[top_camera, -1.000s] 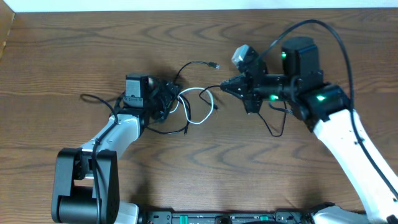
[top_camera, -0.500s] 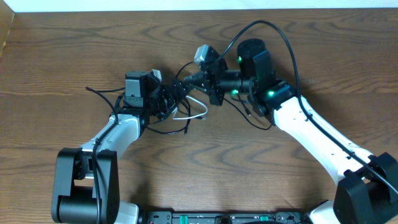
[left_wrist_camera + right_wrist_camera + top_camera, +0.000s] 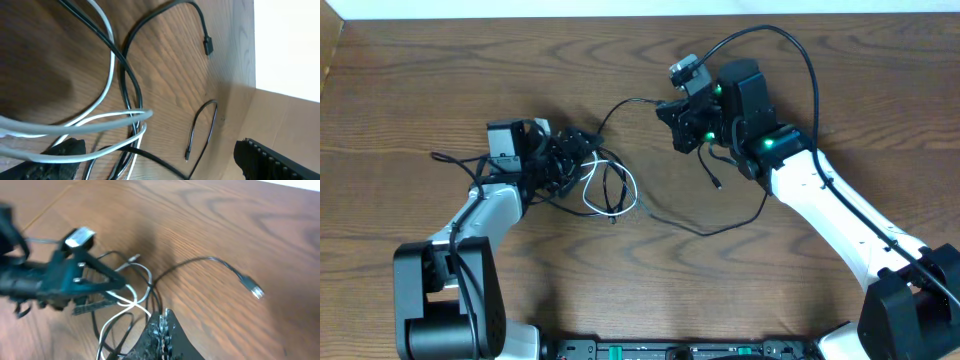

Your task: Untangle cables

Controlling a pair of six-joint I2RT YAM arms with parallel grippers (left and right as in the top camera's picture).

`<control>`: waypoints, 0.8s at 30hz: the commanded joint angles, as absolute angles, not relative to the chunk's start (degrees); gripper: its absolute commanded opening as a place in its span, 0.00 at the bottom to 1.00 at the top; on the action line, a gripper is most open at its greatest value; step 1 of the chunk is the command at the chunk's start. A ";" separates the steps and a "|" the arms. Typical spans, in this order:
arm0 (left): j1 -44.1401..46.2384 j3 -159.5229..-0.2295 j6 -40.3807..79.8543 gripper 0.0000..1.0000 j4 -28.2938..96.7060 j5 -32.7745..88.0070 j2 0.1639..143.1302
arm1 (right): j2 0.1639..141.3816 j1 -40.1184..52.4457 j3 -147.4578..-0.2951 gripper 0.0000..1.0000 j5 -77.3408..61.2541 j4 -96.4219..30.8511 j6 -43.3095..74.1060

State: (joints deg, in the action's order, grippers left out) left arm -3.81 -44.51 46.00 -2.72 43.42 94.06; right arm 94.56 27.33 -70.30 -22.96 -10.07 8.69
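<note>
Thin white cable [image 3: 632, 186] and thin black cable [image 3: 630, 101] lie looped over each other on the brown wood-grain table [image 3: 440, 60], right at the tips of the left gripper [image 3: 578, 155]. Its jaws are spread wide and clamp nothing. From there the black cable runs away over the table to one small plug end [image 3: 718, 185]; the right gripper is clenched on nothing. Left wrist view alone clearly shows a second black plug [image 3: 207, 46] lying flat, well beyond the left gripper. Right wrist view shows its pressed-together fingers [image 3: 162, 330], with the loops beyond them.
</note>
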 commanded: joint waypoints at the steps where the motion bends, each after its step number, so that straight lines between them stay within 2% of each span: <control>1: -3.81 -45.23 44.80 1.00 -2.44 44.56 94.19 | 96.64 28.38 -70.52 0.01 -18.70 -11.35 13.06; 3: -3.79 -45.23 44.77 1.00 -2.48 44.29 94.19 | 98.59 29.41 -70.52 0.07 -22.68 -11.60 11.33; 5: -4.10 -45.23 44.71 1.00 -2.70 44.03 94.19 | 100.27 30.09 -70.52 0.38 -29.93 -10.83 10.17; 6: -4.40 -45.23 44.60 1.00 -2.68 43.94 94.19 | 100.82 30.22 -70.52 0.46 -32.34 -10.55 10.22; 10: -5.98 -45.23 44.60 1.00 -2.59 44.21 94.19 | 103.31 30.68 -70.52 0.64 -35.62 -9.76 10.22; 13: -6.15 -45.23 44.58 1.00 -2.07 44.21 94.19 | 105.97 31.62 -70.52 0.64 -36.12 -9.04 10.24; 17: -6.15 -45.23 44.53 1.00 -1.76 43.86 94.19 | 109.49 33.36 -70.52 0.60 -41.01 -6.02 10.24; 24: -6.15 -45.23 43.51 1.00 -0.54 40.38 94.19 | 110.74 35.55 -70.52 0.54 -40.40 -4.67 10.61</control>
